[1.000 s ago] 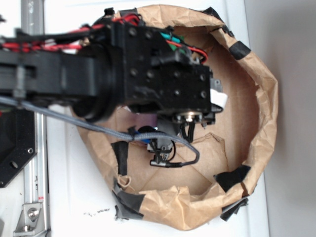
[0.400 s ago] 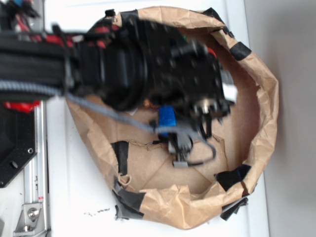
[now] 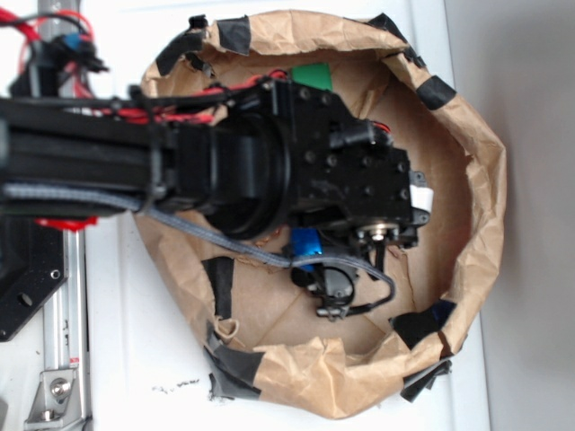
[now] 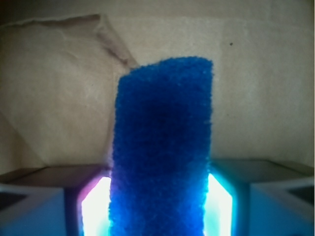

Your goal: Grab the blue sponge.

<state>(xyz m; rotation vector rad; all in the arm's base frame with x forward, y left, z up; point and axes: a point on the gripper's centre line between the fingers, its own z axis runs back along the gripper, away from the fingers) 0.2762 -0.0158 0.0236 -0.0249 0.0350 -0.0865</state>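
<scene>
The blue sponge [image 4: 162,147] stands on end between my two fingers in the wrist view, its rough bright blue face filling the middle. My gripper [image 4: 158,206] is shut on it, with a glowing pad against each side of it. In the exterior view a small part of the blue sponge [image 3: 305,242] shows under the black wrist, where my gripper [image 3: 310,256] is held above the paper floor inside the brown paper bin [image 3: 476,180].
A green block [image 3: 313,75] lies at the bin's far wall, partly behind the arm. Black tape patches [image 3: 422,325] sit along the bin rim. The grey cable [image 3: 207,238] trails off the wrist. Metal frame rails [image 3: 63,341] stand at the left.
The arm has moved right and toward the bin's near side, down to the sponge, which now shows more plainly under the wrist. The green block has come into view behind the arm.
</scene>
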